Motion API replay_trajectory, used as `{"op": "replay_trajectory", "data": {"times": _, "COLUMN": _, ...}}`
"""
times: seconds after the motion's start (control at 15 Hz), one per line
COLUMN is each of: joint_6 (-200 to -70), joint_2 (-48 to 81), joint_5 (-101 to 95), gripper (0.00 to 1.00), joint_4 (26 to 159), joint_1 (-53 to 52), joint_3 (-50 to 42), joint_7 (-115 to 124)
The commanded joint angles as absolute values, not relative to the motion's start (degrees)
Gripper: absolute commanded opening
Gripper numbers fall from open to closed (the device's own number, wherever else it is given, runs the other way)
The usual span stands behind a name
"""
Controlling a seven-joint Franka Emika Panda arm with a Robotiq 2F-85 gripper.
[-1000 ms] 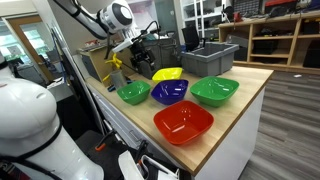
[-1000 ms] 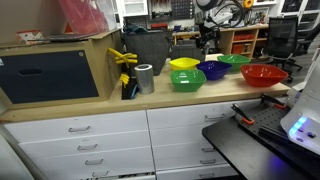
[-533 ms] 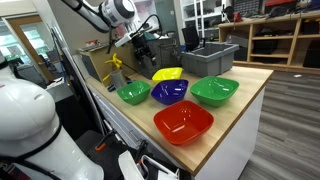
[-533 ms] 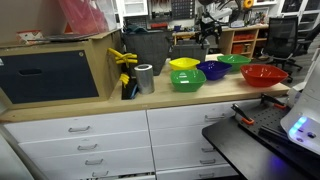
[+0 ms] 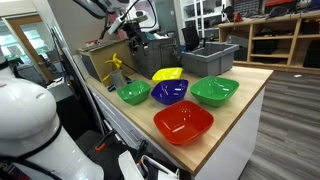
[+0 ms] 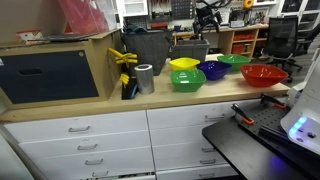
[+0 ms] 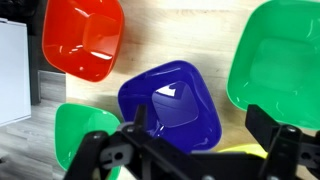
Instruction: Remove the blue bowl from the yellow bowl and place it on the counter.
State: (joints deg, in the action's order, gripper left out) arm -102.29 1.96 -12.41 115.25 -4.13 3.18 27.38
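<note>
While the gripper hangs high above the far end of the counter, five bowls sit on the wood. There is one blue bowl, one yellow bowl and one red bowl. There are also two green ones, a small green bowl and a big green bowl. The blue bowl sits on the counter by itself, just beside the yellow bowl and between the two green ones. It looks empty. The red bowl sits apart, nearer the counter's edge. Two gray bins stand past the bowls. In the wrist view the two fingers are spread wide apart and hold nothing. The blue bowl lies right under them.
</note>
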Motion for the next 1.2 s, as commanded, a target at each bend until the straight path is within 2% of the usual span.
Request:
{"op": "replay_trajectory", "data": {"times": 0.0, "joint_6": -94.58, "joint_2": 3.78, "joint_5": -9.60, "gripper": 1.00, "joint_4": 107.39, "joint_1": -4.81, "joint_3": 3.94, "joint_7": 26.49}}
{"op": "replay_trajectory", "data": {"times": 1.13, "joint_6": -83.88, "joint_2": 4.27, "joint_5": -0.05, "gripper": 1.00, "joint_4": 89.88, "joint_1": -5.76, "joint_3": 4.68, "joint_7": 20.71}}
